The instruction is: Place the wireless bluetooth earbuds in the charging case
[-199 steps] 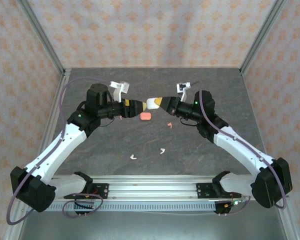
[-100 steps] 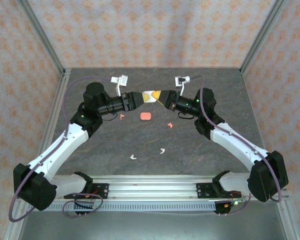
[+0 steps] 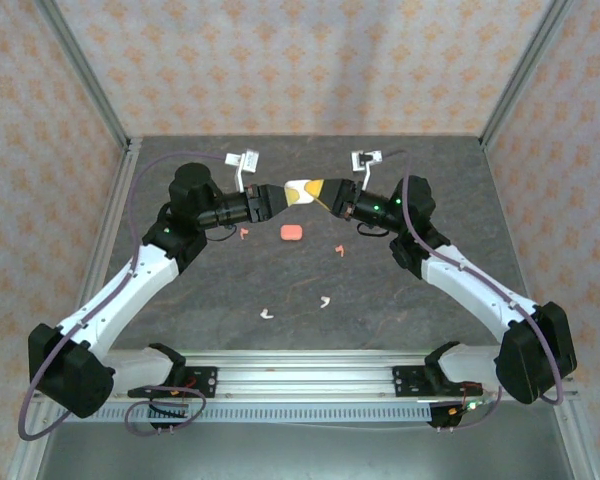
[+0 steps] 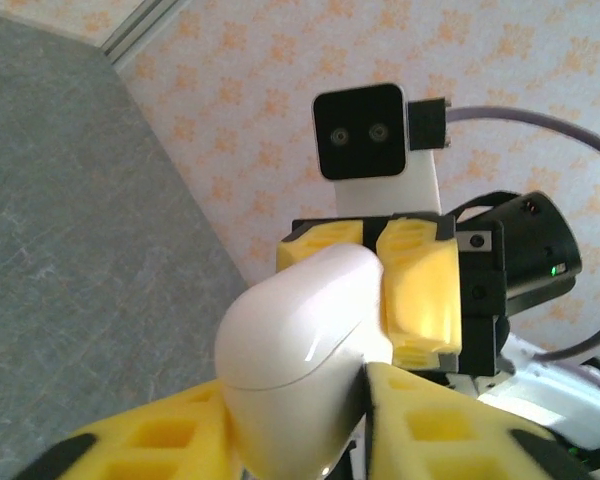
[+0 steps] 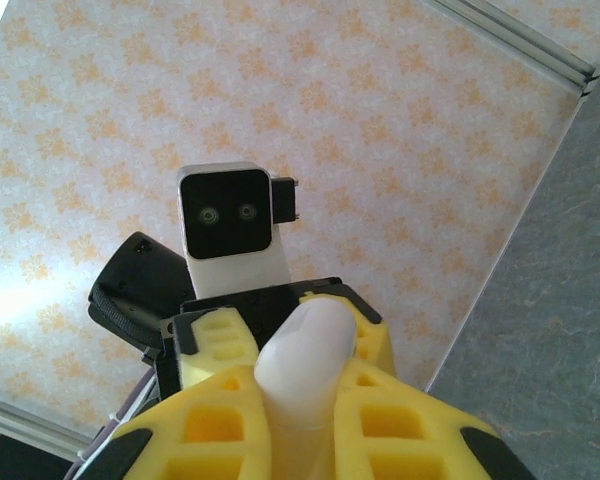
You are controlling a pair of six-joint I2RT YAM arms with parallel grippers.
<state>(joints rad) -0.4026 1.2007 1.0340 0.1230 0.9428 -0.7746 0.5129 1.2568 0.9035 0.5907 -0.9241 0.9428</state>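
A white pebble-shaped charging case (image 3: 300,190) hangs in the air over the back of the table, its lid closed along a thin seam (image 4: 300,340). My right gripper (image 3: 321,193) is shut on one end of it (image 5: 305,360). My left gripper (image 3: 279,198) is shut on the other end, its yellow pads (image 4: 450,420) pressed against both sides. On the table lie two coral-red earbuds (image 3: 244,233) (image 3: 339,249) and two white earbuds (image 3: 267,314) (image 3: 324,301), all apart from both grippers.
A coral-red case (image 3: 291,232) lies on the dark table (image 3: 440,190) just below the held white case. Patterned walls with metal corner posts (image 3: 85,75) close the back and sides. The arms' base rail (image 3: 300,375) runs along the near edge.
Both grippers carried the white case up and toward the back wall. The left jaws, open around it before, have closed onto it.
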